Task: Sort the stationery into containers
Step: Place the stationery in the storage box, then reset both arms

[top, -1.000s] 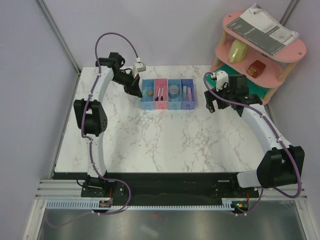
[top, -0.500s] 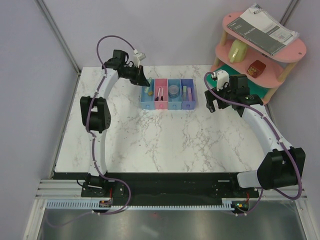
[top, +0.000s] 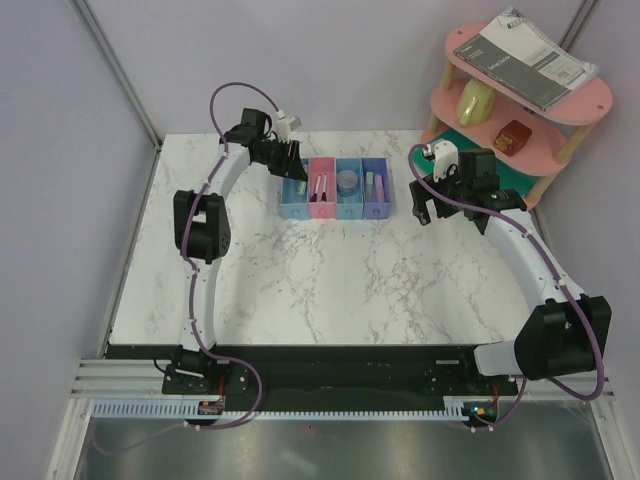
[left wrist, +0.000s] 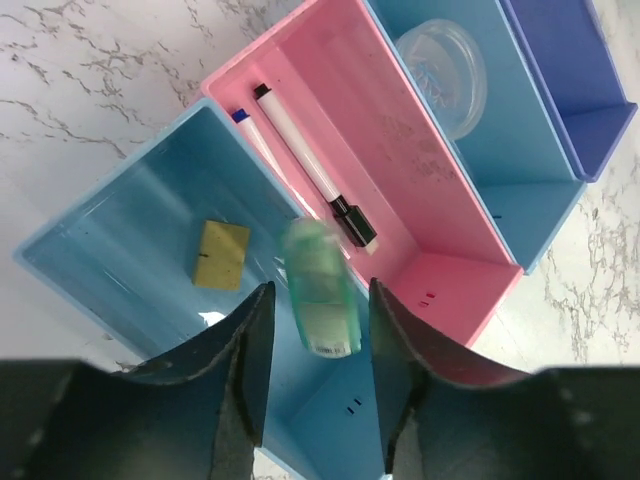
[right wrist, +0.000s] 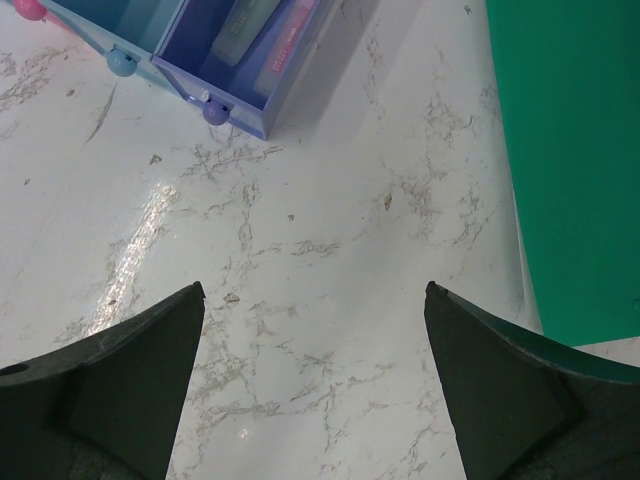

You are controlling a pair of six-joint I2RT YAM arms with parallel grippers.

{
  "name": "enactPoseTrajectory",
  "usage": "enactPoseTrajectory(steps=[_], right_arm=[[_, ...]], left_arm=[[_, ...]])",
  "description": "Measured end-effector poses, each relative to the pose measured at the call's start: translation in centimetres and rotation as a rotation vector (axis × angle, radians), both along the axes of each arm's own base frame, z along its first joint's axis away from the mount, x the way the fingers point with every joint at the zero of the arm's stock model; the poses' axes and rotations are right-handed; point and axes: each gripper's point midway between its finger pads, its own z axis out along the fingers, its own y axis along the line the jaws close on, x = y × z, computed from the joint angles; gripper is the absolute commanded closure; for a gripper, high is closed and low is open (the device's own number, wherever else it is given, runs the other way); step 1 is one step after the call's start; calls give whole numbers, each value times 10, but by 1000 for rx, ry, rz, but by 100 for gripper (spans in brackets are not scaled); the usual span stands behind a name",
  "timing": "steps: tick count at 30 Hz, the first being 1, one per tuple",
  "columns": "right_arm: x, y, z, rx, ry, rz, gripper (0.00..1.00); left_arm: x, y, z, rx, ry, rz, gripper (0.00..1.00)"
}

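Observation:
The containers are a joined row of four trays: light blue (top: 294, 196), pink (top: 321, 190), light blue (top: 347, 195) and purple-blue (top: 375, 196). My left gripper (top: 295, 172) hangs open over the left blue tray (left wrist: 130, 240). A pale green marker (left wrist: 322, 290), blurred, sits between the jaws and touches neither finger. A small yellow square (left wrist: 222, 254) lies in that tray. A blue-and-white pen (left wrist: 310, 170) lies in the pink tray (left wrist: 400, 150). A clear round roll case (left wrist: 442, 72) is in the third tray. My right gripper (top: 420, 205) is open and empty over bare marble (right wrist: 312, 290).
The purple-blue tray (right wrist: 195, 55) holds a pale green marker (right wrist: 243, 25) and a pink marker (right wrist: 290, 35). A flat green mat (right wrist: 570, 150) lies to the right. A pink tiered shelf (top: 520, 110) with a grey notebook (top: 525, 60) stands at the back right.
My left gripper has swung right, from beside the row to above the left blue tray. The right arm has not moved.

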Motion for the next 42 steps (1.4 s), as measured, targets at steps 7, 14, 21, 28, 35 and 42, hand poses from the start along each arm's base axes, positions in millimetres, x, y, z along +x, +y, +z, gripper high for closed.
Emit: enactPoseTrajectory(steps=[7,14,21,28,35,42], right_arm=[[-2,0,6,2,-16,0,2],[-7,-1,21,1,-58,5,2],[-19,-5,35,-5,-81,-3,2],[-40,-12,53,-10,-114,-28,2],[-57,-24,76,-34,-188,-74,2],[-71,-31,91,-39,-233,-95,2]], left_arm=[[-1,1,0,1,2,5,29],[-14,4,20,7,-11,7,7],[-57,17,134,0,-213,14,0],[-172,52,239,1,-497,62,0],[-258,85,207,57,-561,147,0],[-266,98,165,119,-505,190,0]])
